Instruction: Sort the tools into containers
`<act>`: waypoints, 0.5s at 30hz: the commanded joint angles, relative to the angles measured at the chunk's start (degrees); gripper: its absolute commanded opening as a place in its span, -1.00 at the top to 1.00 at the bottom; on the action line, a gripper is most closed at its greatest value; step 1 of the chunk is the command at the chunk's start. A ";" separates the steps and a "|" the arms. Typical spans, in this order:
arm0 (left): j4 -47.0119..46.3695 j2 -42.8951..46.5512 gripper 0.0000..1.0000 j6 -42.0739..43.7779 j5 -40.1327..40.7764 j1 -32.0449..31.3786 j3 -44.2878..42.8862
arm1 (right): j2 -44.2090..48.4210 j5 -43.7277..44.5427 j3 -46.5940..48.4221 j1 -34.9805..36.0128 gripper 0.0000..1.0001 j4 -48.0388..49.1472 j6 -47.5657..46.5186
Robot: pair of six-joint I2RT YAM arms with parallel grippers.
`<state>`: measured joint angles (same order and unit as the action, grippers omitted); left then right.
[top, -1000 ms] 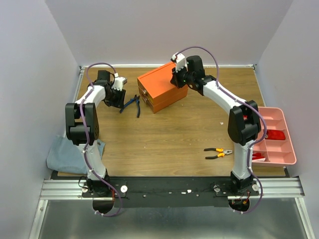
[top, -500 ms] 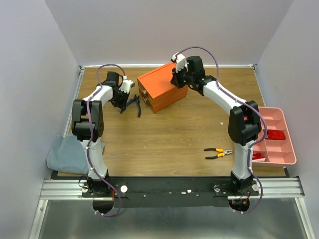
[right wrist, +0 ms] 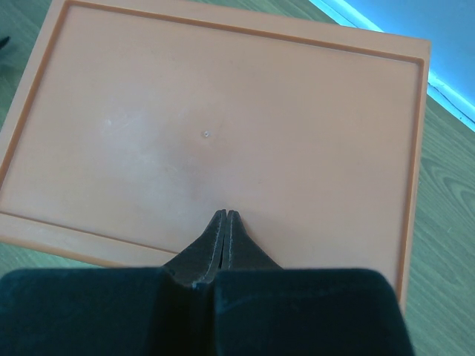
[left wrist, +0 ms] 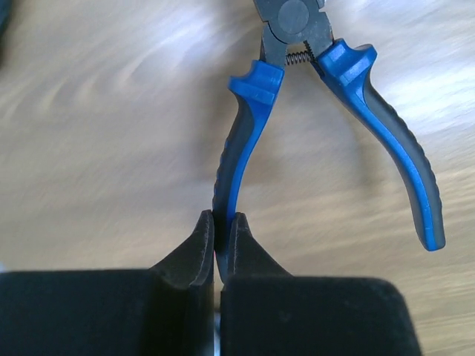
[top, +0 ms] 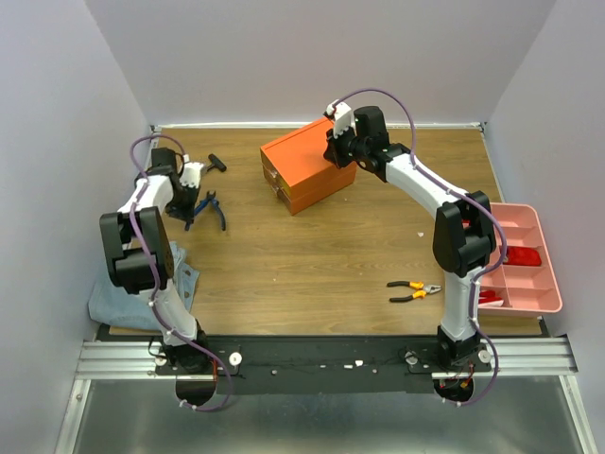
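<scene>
Left gripper [left wrist: 220, 222] drags blue-handled pliers [left wrist: 245, 133] leftward from orange box [top: 301, 163], pinching one handle; right gripper [right wrist: 225, 220] closed, empty, over box.

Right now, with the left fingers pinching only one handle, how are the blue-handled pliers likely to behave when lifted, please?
Pinched at one handle's end only, the blue-handled pliers would probably pivot and hang head-down from the left gripper. The spring at the hinge likely holds the free handle splayed. The rubbery-looking grips should resist slipping.
</scene>
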<state>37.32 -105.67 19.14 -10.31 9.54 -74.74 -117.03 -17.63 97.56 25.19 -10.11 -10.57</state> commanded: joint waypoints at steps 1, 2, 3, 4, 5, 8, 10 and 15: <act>-0.59 5.38 0.37 2.48 -0.66 0.92 1.97 | -3.47 1.81 -3.16 0.56 0.99 -13.09 -0.68; -0.76 7.21 0.29 1.96 -2.77 0.92 1.71 | -3.55 1.89 -3.08 0.47 0.99 -13.18 -0.68; -1.11 8.19 0.17 1.26 -4.70 0.48 1.27 | -3.55 1.81 -3.16 0.56 0.99 -13.27 -0.77; -1.89 9.07 0.12 0.30 -8.03 0.04 0.74 | -3.47 1.89 -3.25 0.56 0.99 -13.18 -0.77; -1.99 10.12 0.07 -1.19 -8.59 -0.74 -0.83 | -3.20 1.98 -3.43 0.56 0.99 -13.10 -0.86; -1.81 9.78 -0.01 -4.18 -9.64 -5.22 -5.13 | -2.85 2.07 -4.04 0.56 0.99 -12.74 -0.86; -3.12 8.90 -0.04 -10.24 -10.43 -8.46 -6.64 | -2.67 2.16 -4.39 0.56 0.99 -12.66 -0.94; -7.43 2.67 -0.06 -24.56 -10.70 -14.28 -9.81 | -2.41 2.60 -4.57 0.56 0.99 -12.83 -1.30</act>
<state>33.58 -98.26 8.25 -17.98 -1.04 -82.39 -116.62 -17.61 96.99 25.19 -10.04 -10.63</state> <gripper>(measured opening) 0.527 0.009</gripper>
